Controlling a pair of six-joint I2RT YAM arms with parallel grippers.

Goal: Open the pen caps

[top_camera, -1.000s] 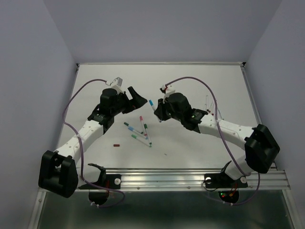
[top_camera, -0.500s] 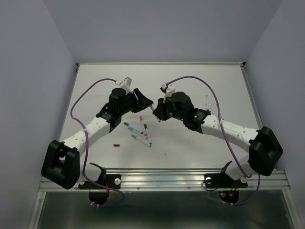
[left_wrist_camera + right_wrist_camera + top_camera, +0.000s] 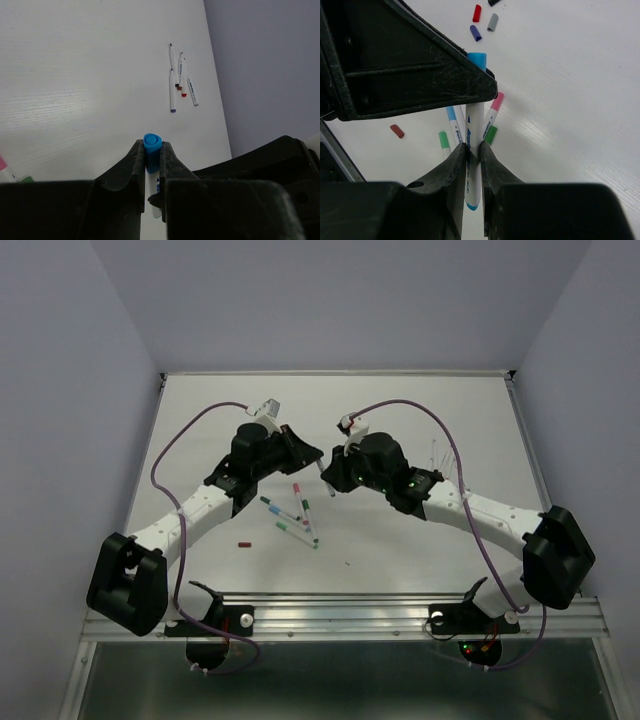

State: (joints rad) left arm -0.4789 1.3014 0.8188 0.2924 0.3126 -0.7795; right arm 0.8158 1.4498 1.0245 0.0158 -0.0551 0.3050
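Observation:
A white pen (image 3: 473, 125) with a blue cap (image 3: 152, 146) hangs above the table between my two grippers. In the left wrist view my left gripper (image 3: 152, 151) is shut on the blue cap, with the white barrel running back below the fingers. My right gripper (image 3: 472, 150) is shut on the barrel, and the cap (image 3: 478, 60) shows past the left gripper's finger. From above, the left gripper (image 3: 314, 454) and the right gripper (image 3: 329, 478) meet over mid-table. Several capped pens (image 3: 291, 513) with pink, green and blue caps lie below them.
Loose caps lie on the table: a dark red one (image 3: 244, 542), and red (image 3: 477, 13), grey (image 3: 492, 21) and dark blue (image 3: 475, 32) ones. Several uncapped pens (image 3: 181, 87) lie near the right wall (image 3: 270, 65). A metal rail (image 3: 400, 612) runs along the near edge.
My left gripper has swung right to meet the right gripper and has shut on the blue cap. The right gripper turned slightly, almost in place, still holding the pen.

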